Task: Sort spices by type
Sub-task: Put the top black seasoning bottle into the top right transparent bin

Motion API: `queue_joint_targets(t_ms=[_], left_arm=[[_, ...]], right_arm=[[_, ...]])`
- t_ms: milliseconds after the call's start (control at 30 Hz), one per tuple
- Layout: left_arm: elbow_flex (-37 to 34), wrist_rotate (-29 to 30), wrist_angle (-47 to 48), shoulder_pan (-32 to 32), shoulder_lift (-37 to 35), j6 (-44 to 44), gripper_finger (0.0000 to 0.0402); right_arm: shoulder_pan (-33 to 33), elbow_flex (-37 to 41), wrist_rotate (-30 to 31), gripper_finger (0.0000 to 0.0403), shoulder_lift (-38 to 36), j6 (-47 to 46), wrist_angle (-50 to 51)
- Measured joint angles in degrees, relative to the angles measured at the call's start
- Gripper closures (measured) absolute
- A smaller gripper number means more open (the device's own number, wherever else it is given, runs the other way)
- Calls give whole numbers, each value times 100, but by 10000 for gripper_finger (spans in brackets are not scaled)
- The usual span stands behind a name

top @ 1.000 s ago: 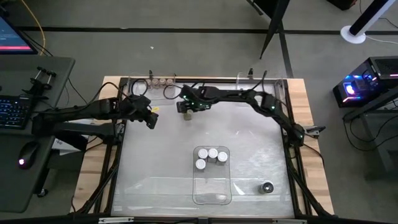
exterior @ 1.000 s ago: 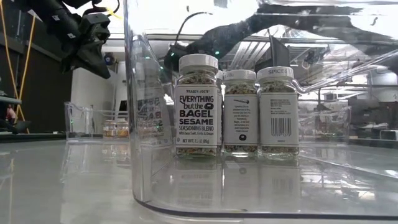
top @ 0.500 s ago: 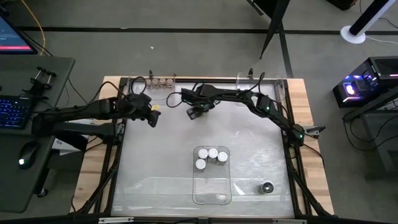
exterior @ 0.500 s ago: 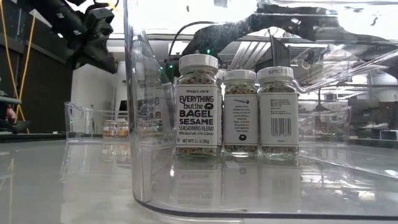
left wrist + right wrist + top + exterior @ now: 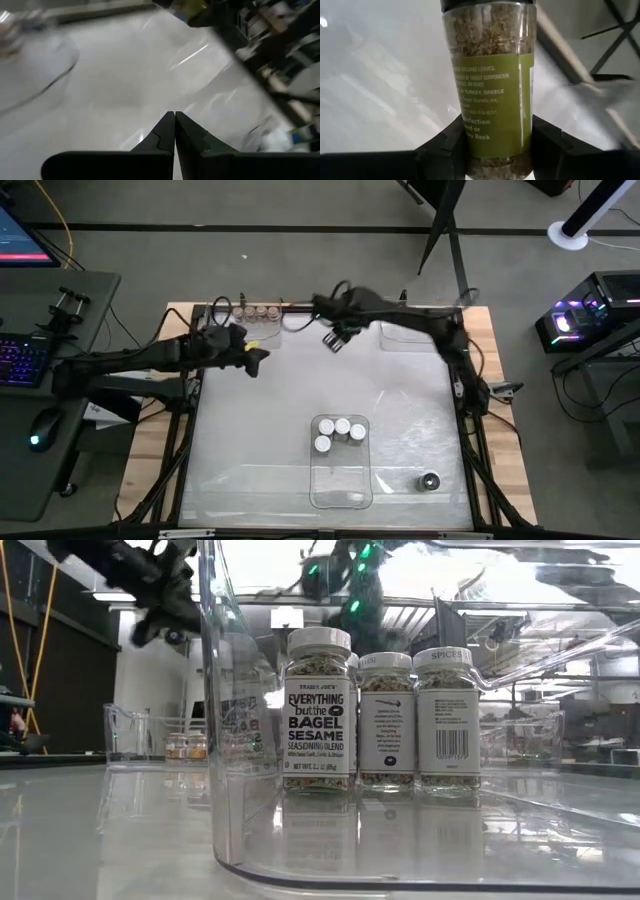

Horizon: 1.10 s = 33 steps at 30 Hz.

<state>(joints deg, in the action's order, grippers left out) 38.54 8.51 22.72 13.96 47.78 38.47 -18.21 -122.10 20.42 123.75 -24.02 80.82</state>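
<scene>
The right end effector grips a green-labelled herb jar between its fingers, above the bench; the left end effector is closed and empty.

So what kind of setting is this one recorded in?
Most likely a robotics lab or workshop rather than a kitchen. The spice jars sit in a clear tray on a wooden bench; beside it are a desk with keyboard and mouse, and a lit computer case.
</scene>
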Motion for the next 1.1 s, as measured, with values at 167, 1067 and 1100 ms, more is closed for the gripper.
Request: queue_joint_targets(t_ms=[167, 1067, 1100], left_arm=[[26, -310, -1886, 29, 699, -902, 378], [3580, -218, -2388, -93, 4602, -6165, 131], [3580, -219, -2381, -66, 4604, -6068, 131]], right_arm=[[-170, 313, 163, 255, -1076, 27, 209], [562, 3639, -1074, 255, -4350, 328, -1942], [529, 3639, -1229, 255, -4350, 462, -1942]])
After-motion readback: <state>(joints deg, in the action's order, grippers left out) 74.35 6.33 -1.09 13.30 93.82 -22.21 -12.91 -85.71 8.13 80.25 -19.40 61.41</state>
